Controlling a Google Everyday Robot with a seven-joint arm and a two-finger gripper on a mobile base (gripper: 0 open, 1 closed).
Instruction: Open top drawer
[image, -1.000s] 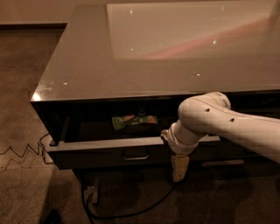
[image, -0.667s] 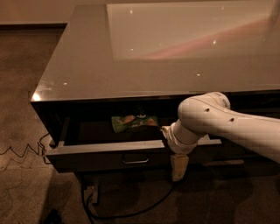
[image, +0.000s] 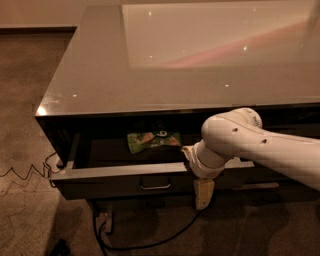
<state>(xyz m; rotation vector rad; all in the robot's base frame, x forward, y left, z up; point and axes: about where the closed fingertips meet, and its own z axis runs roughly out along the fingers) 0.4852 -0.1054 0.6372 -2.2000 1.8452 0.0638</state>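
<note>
The top drawer (image: 115, 182) of the dark cabinet stands pulled out, its flat front facing me with a small bar handle (image: 155, 186) at its centre. A green snack bag (image: 152, 140) lies inside at the back. My gripper (image: 203, 196) hangs down in front of the drawer front, to the right of the handle and just below the drawer's top edge. The white arm (image: 260, 147) reaches in from the right and covers the right part of the drawer front.
The cabinet has a wide glossy top (image: 190, 60) that overhangs the drawer. A black cable (image: 150, 242) and a power strip (image: 103, 220) lie on the carpet under the drawer. A thin wire (image: 22, 172) zigzags on the floor at the left.
The drawer front has come out a touch further toward me. The arm and gripper have hardly moved.
</note>
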